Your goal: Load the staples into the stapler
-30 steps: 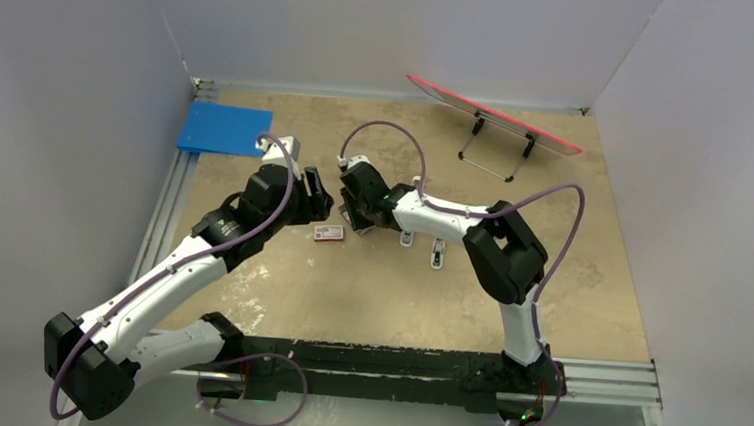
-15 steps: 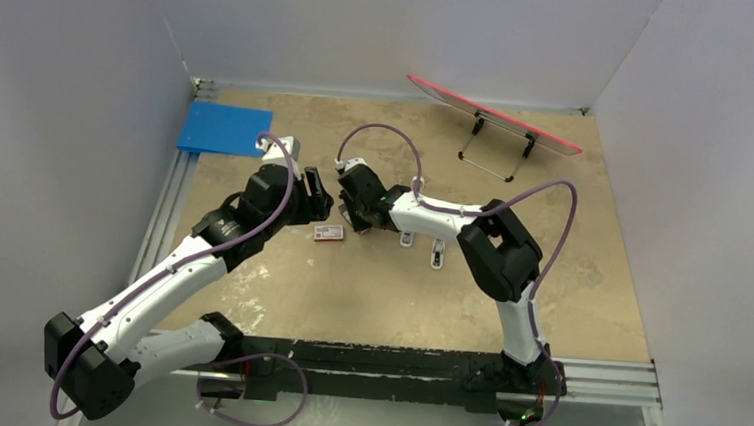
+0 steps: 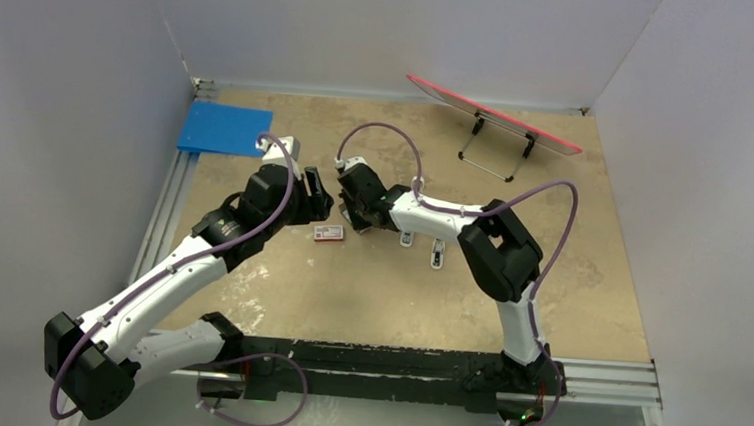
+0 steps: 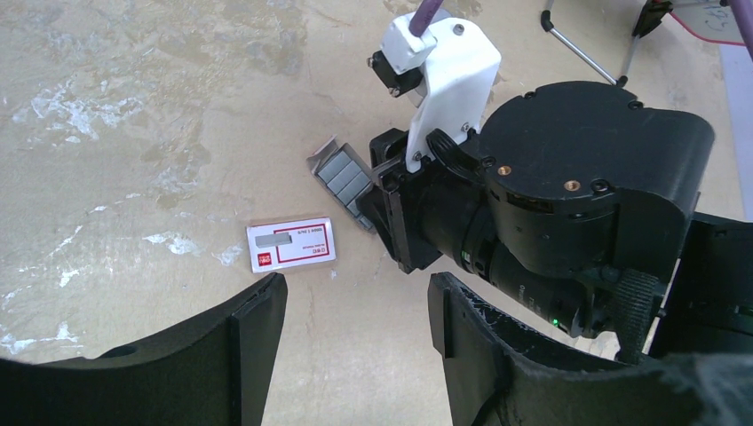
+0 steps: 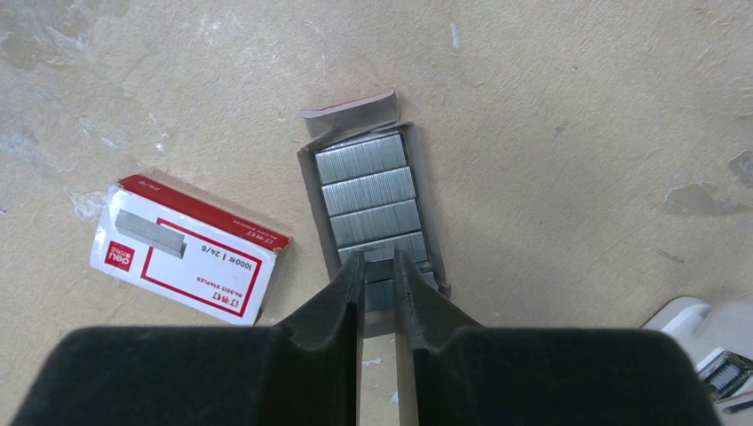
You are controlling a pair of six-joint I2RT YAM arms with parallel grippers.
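Observation:
The staples [image 5: 368,191] lie as grey blocks in a row in an open cardboard tray [image 5: 310,191] on the table. My right gripper [image 5: 380,259] points down at the tray's near end, and its fingers are shut on one staple block there. The empty red-and-white box sleeve [image 5: 186,248] lies just left of the tray. My left gripper [image 4: 355,293] hovers open above bare table, near the sleeve [image 4: 291,244] and the staples [image 4: 344,177], holding nothing. In the top view the white stapler [image 3: 437,253] lies right of the right gripper [image 3: 352,221], untouched.
A shorter white piece [image 3: 406,239] lies beside the stapler. A blue pad [image 3: 224,128] sits at the back left, and a red-edged board on a wire stand [image 3: 495,116] at the back right. Both wrists crowd together around the tray.
The right gripper's fingers have closed in on a staple block in the tray, and its arm has shifted slightly left. The left arm has held still.

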